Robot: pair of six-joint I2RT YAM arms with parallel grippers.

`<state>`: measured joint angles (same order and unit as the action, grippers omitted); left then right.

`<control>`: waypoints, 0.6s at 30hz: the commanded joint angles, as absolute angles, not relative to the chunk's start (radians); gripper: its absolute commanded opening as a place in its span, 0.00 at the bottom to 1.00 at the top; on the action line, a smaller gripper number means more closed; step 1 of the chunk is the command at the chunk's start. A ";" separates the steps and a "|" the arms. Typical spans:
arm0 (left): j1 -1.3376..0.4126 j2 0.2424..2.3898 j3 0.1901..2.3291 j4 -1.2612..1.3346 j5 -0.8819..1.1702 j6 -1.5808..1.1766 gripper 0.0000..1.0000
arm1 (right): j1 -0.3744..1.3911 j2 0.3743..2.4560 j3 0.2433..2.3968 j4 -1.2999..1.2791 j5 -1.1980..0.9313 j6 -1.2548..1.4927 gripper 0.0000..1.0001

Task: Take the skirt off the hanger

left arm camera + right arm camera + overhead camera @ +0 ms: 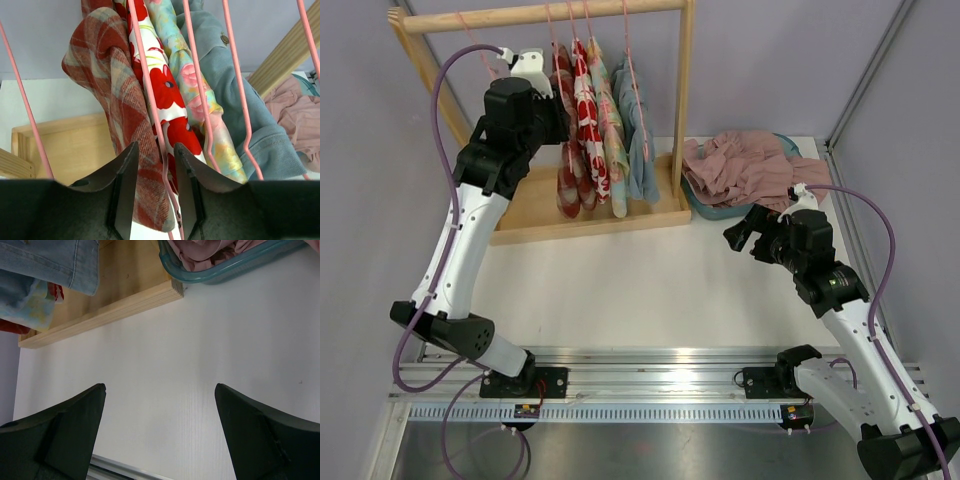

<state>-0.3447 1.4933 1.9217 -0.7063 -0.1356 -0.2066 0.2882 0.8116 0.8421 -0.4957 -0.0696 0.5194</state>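
stage: early, plaid skirt (115,90) not yet taken off hanger (145,75) | left pincer (156,150) part-open around skirt, grip cannot be told | right pincer (160,390) spread wide, empty

readable text: none | labels: none | numbers: none | signs: none

Pale lilac walls (770,60) on three sides of a white tabletop (650,280), aluminium rail (670,365) along its near edge
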 commanded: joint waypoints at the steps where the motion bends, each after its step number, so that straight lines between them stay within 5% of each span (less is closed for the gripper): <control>1: -0.348 1.551 1.963 -0.617 -0.178 -0.187 0.31 | 0.293 0.807 0.858 -0.479 -0.061 0.506 0.98; 2: -0.348 1.566 1.995 -0.620 -0.181 -0.186 0.15 | 0.293 0.807 0.857 -0.480 -0.061 0.505 0.97; 4: -0.348 1.604 2.040 -0.630 -0.189 -0.187 0.00 | 0.293 0.807 0.859 -0.480 -0.063 0.503 0.95; 18: -0.353 1.667 2.172 -0.680 -0.187 -0.153 0.00 | 0.295 0.804 0.858 -0.485 -0.067 0.509 0.93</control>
